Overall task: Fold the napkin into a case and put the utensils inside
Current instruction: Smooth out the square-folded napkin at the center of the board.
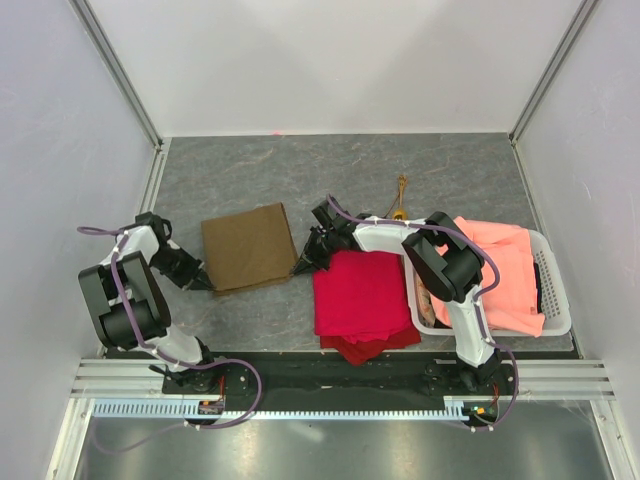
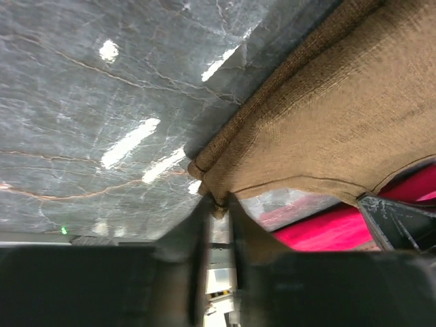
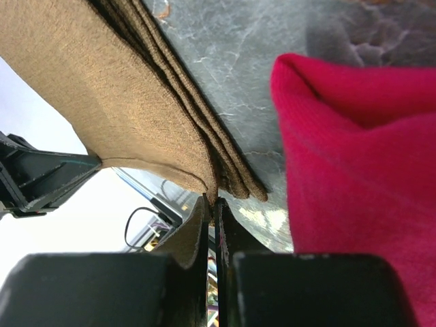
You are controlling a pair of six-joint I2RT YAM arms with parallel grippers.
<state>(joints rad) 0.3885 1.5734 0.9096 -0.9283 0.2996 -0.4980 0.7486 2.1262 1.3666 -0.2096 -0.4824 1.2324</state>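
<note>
- Napkin (image 1: 248, 247): an olive-brown cloth folded into a rough square of several layers. It lies flat on the grey marbled table (image 1: 420, 160), left of centre and between the two arms.
- Left gripper (image 1: 206, 284): it sits at the napkin's near left corner. In the left wrist view its two dark fingers (image 2: 197, 238) are pressed in on that corner, with a small bunch of hemmed fabric caught between their tips. The edge beside it is lifted off the tabletop.
- Right gripper (image 1: 301, 267): it sits at the napkin's near right corner. In the right wrist view its jaws are together on the edge of the top layer, which curves down into the fingertips (image 3: 201, 218). The lower layers rest stacked on the table just beside them.
- Red cloth (image 1: 360, 295): a folded bright red cloth lying just to the right of the napkin, close to the right gripper but apart from the napkin itself.
- Utensils (image 1: 401, 195): slim gold-coloured pieces on the table, beyond the right arm and well apart from the napkin. They are too small here to tell one from the other.
- White basket (image 1: 558, 300): it stands at the right side of the table, with a salmon-orange cloth (image 1: 500, 265) draped in it and over its far rim.
</note>
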